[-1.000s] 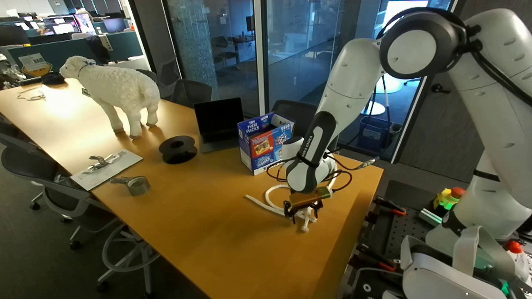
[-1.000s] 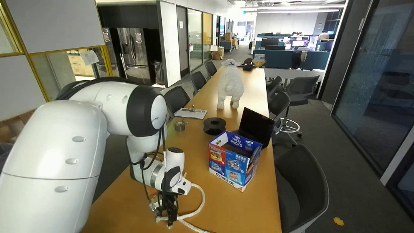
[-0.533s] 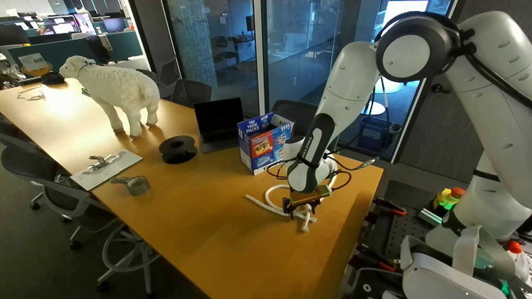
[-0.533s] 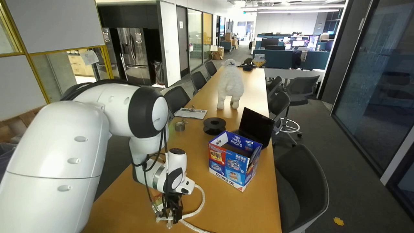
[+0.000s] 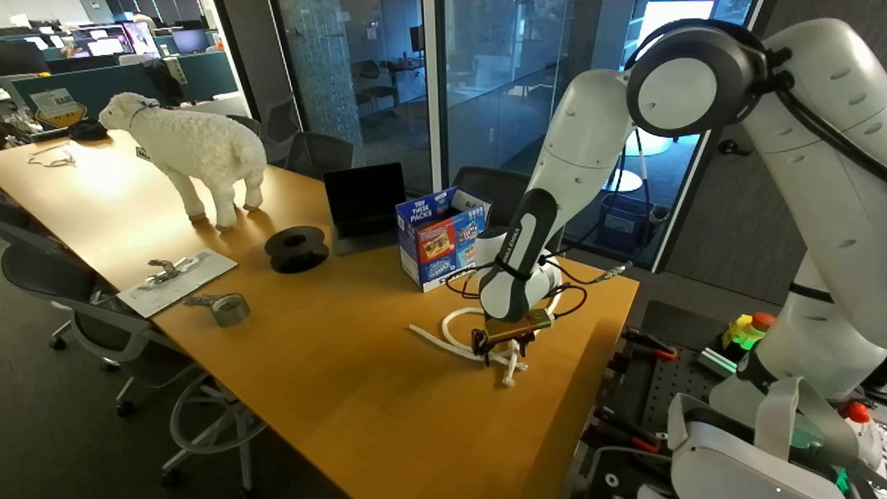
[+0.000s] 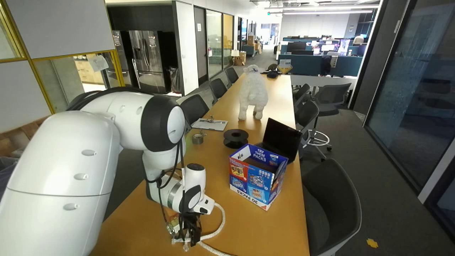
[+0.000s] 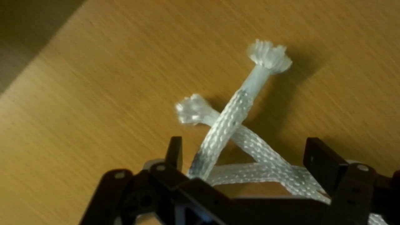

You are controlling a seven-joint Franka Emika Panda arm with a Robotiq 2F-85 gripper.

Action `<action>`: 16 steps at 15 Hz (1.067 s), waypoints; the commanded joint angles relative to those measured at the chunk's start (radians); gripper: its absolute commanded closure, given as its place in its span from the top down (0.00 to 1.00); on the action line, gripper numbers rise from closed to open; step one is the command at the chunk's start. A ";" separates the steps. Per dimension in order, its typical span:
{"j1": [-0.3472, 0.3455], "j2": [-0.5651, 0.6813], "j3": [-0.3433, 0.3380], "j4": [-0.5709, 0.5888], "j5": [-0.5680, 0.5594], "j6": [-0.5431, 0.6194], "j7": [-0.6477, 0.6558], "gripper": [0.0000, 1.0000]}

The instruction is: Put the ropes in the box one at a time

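Cream-white ropes lie crossed and curved on the table, with a long strand (image 5: 443, 342) and a curved length (image 6: 221, 224) showing in the exterior views. In the wrist view a frayed rope end (image 7: 270, 57) crosses over another rope (image 7: 262, 148). My gripper (image 7: 244, 140) is open above them, its fingers wide apart on either side of the crossing strands. Nothing is gripped; part of the ropes is hidden behind the gripper (image 5: 506, 352). The blue box (image 5: 443, 251), printed in white and red, stands upright with its top open in both exterior views, away from the gripper (image 6: 191, 239).
Beyond the box stands an opened black laptop (image 5: 366, 208). A black spool (image 5: 296, 251), a tape roll (image 5: 230, 310), a clipboard (image 5: 179, 281) and a white toy sheep (image 5: 201, 152) are farther along the table. Loose cables (image 5: 569, 305) hang around the wrist. A table edge (image 7: 40, 50) shows in the wrist view.
Between one second and half a second ago my gripper shifted slightly over the ropes; since then it looks still. The ropes and box have not visibly moved.
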 commanded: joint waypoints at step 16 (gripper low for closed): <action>0.021 -0.073 -0.021 -0.050 0.091 0.046 -0.014 0.03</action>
